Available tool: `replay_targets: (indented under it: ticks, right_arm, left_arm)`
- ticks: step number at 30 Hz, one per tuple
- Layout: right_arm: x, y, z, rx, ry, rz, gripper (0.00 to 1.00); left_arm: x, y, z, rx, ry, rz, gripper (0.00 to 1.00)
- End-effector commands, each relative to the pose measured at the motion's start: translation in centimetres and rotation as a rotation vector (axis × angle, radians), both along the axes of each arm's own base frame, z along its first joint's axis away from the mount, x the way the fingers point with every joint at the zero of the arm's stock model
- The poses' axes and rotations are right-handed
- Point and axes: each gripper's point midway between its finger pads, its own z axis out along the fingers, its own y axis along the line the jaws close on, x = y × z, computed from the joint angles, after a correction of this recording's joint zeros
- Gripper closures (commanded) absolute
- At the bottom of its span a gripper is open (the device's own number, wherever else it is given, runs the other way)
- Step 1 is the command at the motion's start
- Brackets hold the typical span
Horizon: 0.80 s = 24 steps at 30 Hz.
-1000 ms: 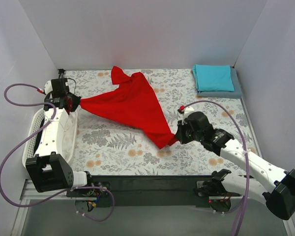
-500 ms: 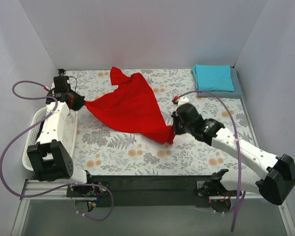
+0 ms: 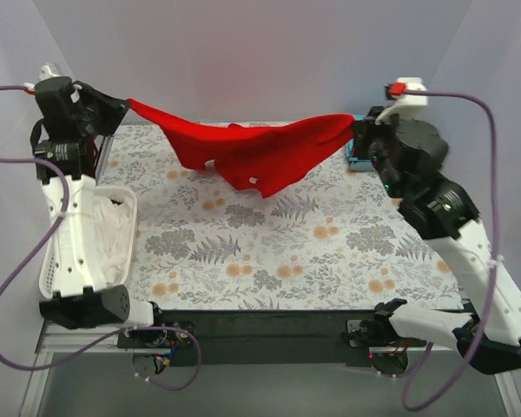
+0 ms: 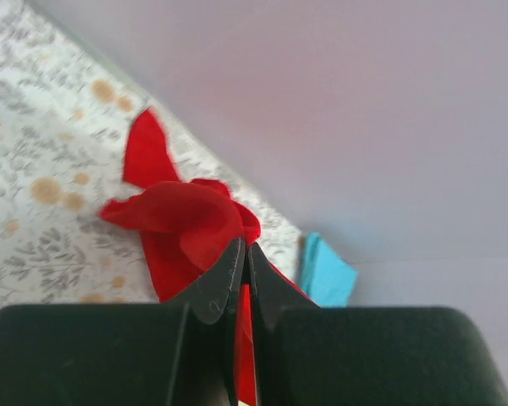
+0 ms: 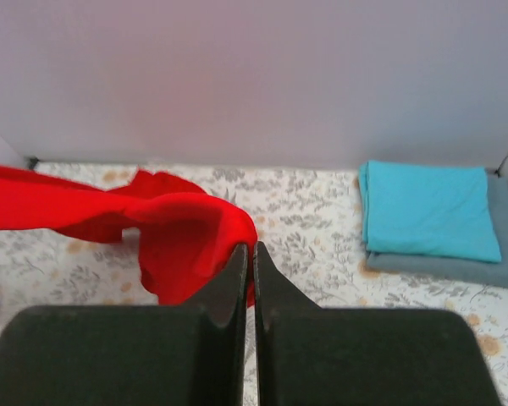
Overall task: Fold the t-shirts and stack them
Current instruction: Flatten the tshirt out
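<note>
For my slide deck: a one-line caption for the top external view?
The red t-shirt hangs stretched between the left gripper and the right gripper, above the table.

Non-task items: basket, table cover, walls

White lattice basket at the table's left edge, partly hidden. Table cover printed with grey ferns and orange flowers. Plain pale walls on three sides. Black strip along the near edge.

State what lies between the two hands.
The red t-shirt spans the gap, hanging above the floral table, with the left hand and right hand each shut on one end. The top external view shows it.
</note>
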Motion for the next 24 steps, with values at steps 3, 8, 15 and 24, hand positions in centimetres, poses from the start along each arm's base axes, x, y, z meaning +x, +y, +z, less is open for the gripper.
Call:
replay_targets:
  ticks: [3, 8, 15, 24]
  right_arm:
    - [-8.5, -7.0, 13.2, 0.203, -0.362, -0.015, 0.99]
    - [-13.3, -9.7, 16.8, 0.273, -0.48, 0.024, 0.99]
    - [-11.0, -8.0, 16.7, 0.203, -0.448, 0.028, 0.99]
    - [4.6, 1.8, 9.5, 0.052, -0.282, 0.142, 0.99]
  left_arm:
    - [-10.1, -1.6, 12.0, 0.013, -0.3, 0.004, 1.0]
    - [-14.3, -2.5, 15.3, 0.003, -0.412, 0.011, 1.0]
    - [-11.0, -2.7, 15.2, -0.025, -0.401, -0.017, 1.0]
    - [1.6, -2.6, 3.3, -0.101, -0.195, -0.081, 1.0]
